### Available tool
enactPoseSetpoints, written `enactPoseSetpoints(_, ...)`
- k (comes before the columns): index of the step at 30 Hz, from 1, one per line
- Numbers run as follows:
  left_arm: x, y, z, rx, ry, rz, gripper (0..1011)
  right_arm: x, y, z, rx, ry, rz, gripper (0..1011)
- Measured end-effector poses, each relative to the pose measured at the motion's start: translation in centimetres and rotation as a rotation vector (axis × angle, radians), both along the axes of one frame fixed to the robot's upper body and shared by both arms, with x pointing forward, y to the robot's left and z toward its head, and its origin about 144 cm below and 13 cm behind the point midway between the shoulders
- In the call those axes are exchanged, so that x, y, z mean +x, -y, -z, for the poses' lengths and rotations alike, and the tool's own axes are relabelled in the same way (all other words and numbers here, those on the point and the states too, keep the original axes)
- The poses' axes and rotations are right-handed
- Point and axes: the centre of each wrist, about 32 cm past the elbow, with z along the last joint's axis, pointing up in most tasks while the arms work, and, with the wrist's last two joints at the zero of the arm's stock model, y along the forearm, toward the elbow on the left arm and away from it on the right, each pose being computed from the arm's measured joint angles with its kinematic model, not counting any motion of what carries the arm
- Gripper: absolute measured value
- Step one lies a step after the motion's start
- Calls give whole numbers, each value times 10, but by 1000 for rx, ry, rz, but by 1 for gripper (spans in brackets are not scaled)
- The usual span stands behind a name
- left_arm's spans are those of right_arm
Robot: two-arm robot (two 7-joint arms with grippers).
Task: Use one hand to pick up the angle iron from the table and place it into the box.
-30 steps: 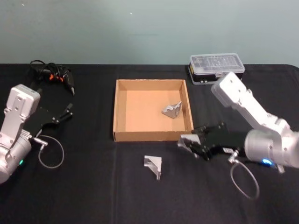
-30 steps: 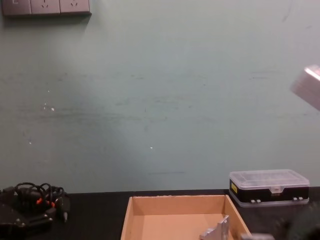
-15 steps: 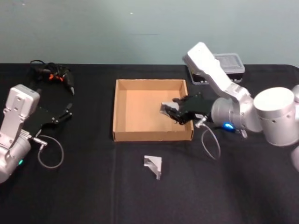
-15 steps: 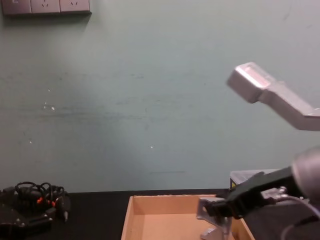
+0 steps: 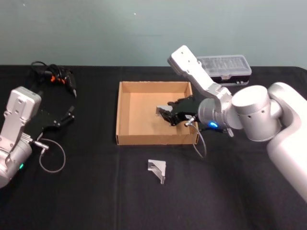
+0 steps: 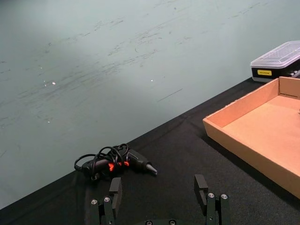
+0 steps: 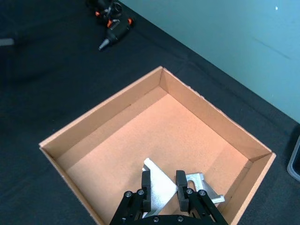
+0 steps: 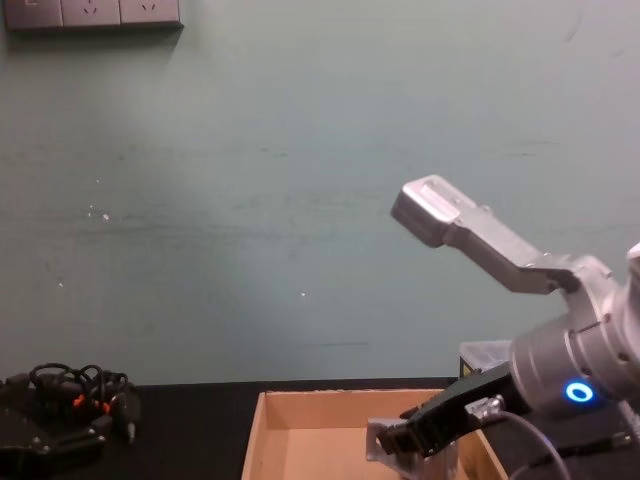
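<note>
Over the box (image 5: 156, 140), right gripper (image 5: 164, 113) holds one angle iron (image 7: 161, 188) of three.

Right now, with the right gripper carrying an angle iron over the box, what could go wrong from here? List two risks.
1. The right gripper holds its angle iron close beside a second angle iron lying in the box. If released here, the held piece may land on the other one or knock it.
2. The gripper is near the box's right wall, so lowering or pulling back carelessly could catch the cardboard and shift the box.
</note>
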Motion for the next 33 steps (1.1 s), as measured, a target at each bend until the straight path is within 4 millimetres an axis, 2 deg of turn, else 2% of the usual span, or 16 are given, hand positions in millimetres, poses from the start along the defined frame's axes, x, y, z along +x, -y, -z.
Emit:
enactPoseSetpoints(7, 0, 0, 0, 0, 0, 0, 1011, 7, -8, 9, -14, -19, 8, 316)
enactPoseSetpoints(17, 0, 0, 0, 0, 0, 0, 1011, 7, -8, 8, -13, -19, 7, 336)
enactPoseSetpoints(19, 0, 0, 0, 0, 0, 0, 1012, 7, -8, 8, -13, -19, 7, 375)
enactPoseSetpoints(20, 0, 0, 0, 0, 0, 0, 1012, 7, -8, 8, -13, -19, 7, 431)
enactPoseSetpoints(23, 0, 0, 0, 0, 0, 0, 1011, 7, -8, 8, -13, -19, 7, 510)
enactPoseSetpoints(24, 0, 0, 0, 0, 0, 0, 1011, 7, -8, 8, -13, -19, 7, 572)
enactPoseSetpoints(26, 0, 0, 0, 0, 0, 0, 1011, 7, -8, 8, -13, -19, 7, 606)
enactPoseSetpoints(27, 0, 0, 0, 0, 0, 0, 1011, 6, -8, 8, -13, -19, 7, 661)
enactPoseSetpoints(30, 0, 0, 0, 0, 0, 0, 1011, 6, -8, 8, -13, -19, 7, 729)
enactPoseSetpoints(33, 0, 0, 0, 0, 0, 0, 1011, 6, -8, 8, -13, -19, 7, 842)
